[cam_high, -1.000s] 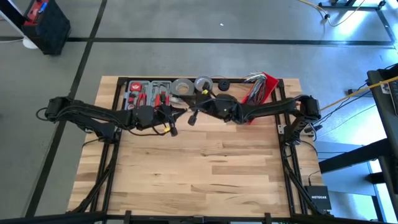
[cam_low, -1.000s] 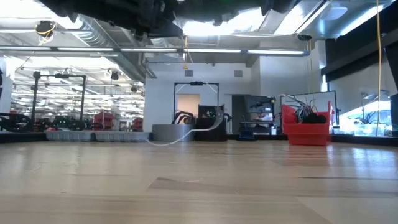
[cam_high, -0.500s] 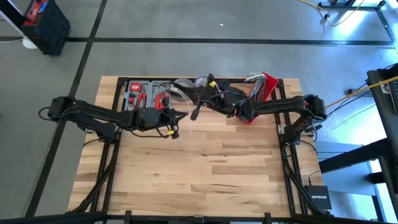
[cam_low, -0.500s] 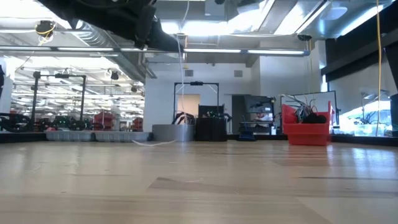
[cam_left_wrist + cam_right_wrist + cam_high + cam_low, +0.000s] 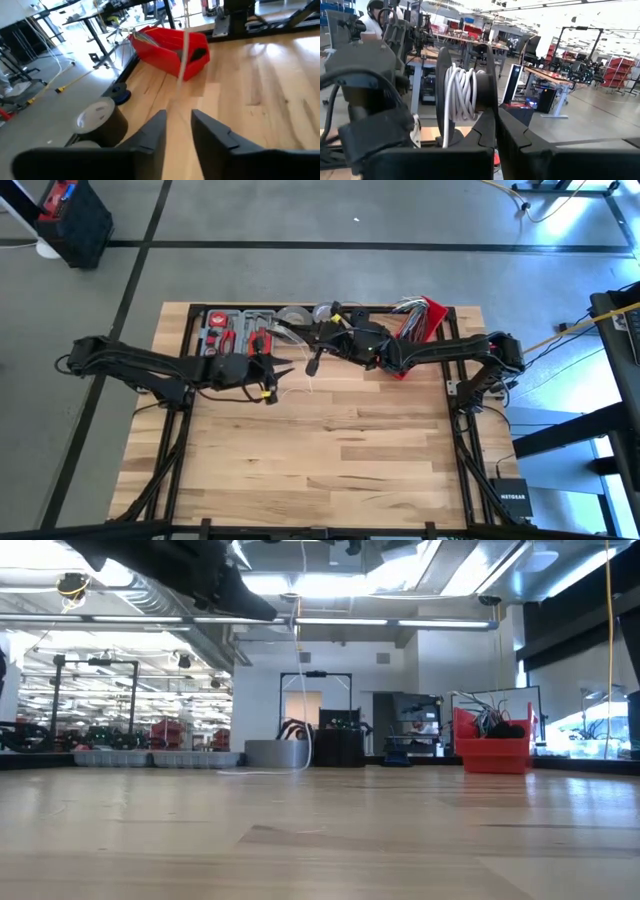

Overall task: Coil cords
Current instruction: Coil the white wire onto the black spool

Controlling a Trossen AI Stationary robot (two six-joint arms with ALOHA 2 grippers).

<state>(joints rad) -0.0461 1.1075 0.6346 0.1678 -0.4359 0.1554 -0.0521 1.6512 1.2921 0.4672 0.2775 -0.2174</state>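
Observation:
The white cord (image 5: pixel 462 92) is wound in several turns on a round black puck (image 5: pixel 489 75) held high over the table's far middle by my right gripper (image 5: pixel 318 352), which is shut. A loose length of the cord (image 5: pixel 301 680) hangs straight down from it, and its lower end (image 5: pixel 250 770) lies slack on the table. My left gripper (image 5: pixel 179 122) stands open just left of the hanging strand (image 5: pixel 185 45), fingers pointing toward it and touching nothing. No dark cord shows. My right gripper (image 5: pixel 495 117) holds the black puck at its lower rim (image 5: pixel 487 107), pinched between the two shut fingers. The fingers come about level from the table's right. The puck stands on edge, clear of the table, with the white coil around it and the cord's tail hanging below.
A tool tray (image 5: pixel 230 332) and tape rolls (image 5: pixel 293 316) line the far edge behind my left gripper. A red bin (image 5: pixel 420 320) of wires stands at the far right. The near half of the wooden table (image 5: pixel 330 450) is bare.
My right gripper has risen and gone a little toward the far edge with the wound puck. The cord's tail, which slanted toward my left gripper, now hangs straight down with its end slack on the table. My left gripper has drawn back slightly toward the table's left.

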